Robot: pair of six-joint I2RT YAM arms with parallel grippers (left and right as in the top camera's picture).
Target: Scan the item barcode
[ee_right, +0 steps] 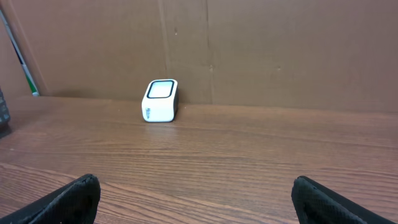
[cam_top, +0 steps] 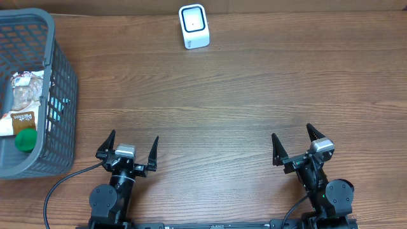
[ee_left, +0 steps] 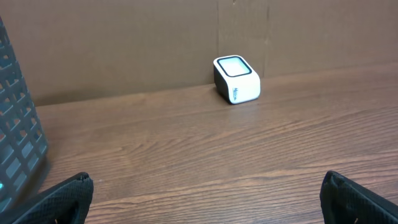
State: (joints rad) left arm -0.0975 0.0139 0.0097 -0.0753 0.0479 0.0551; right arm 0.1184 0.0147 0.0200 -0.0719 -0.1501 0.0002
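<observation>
A white barcode scanner (cam_top: 194,26) with a dark window stands at the table's far edge; it also shows as the scanner (ee_left: 236,79) and the scanner (ee_right: 161,100) in the wrist views. Packaged items (cam_top: 24,105) lie inside the grey basket (cam_top: 63,95) at the left; which one is the task's item I cannot tell. My left gripper (cam_top: 131,146) is open near the front edge, right of the basket, nothing between its fingers (ee_left: 65,198). My right gripper (cam_top: 296,144) is open at the front right, fingers (ee_right: 323,199) apart and empty.
The basket's mesh wall (ee_left: 15,137) fills the left edge of the left wrist view. A brown cardboard wall (ee_right: 249,50) backs the table behind the scanner. A cable (cam_top: 60,184) runs from the left arm's base.
</observation>
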